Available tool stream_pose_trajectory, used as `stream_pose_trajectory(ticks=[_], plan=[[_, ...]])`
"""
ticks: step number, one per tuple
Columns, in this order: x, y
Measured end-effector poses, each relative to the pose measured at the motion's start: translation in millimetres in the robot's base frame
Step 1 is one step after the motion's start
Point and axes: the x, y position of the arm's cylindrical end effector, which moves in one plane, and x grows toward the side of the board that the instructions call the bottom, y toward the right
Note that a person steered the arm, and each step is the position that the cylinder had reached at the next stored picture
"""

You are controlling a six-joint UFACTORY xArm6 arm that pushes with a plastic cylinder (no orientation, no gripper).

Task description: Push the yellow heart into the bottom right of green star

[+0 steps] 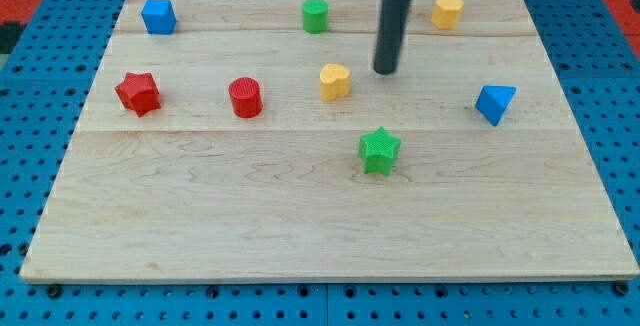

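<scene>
Now | my tip [385, 71] down on wooden board [300, 226], just right of and slightly beyond yellow heart [335, 81], not touching | rod only, no fingers to open or close | green star [379, 151] nearer, right of heart, apart | blue triangular block [495, 103] far right | red cylinder [245, 97] left of heart

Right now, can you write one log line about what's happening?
my tip: right of yellow heart, apart | green star: below, toward the view's bottom | push: not begun
</scene>
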Motion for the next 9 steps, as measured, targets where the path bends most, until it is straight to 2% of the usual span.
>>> stream_pose_trajectory(ticks=[1,2,3,4,5,6,7,8,9], plan=[[9.3,-56.8],[84.6,14.5],[140.0,34.2],[102.6,8.5],[135.1,-36.1],[139.6,-52.2],[198.7,-77.1],[211.3,-62.5],[204.8,-4.3]])
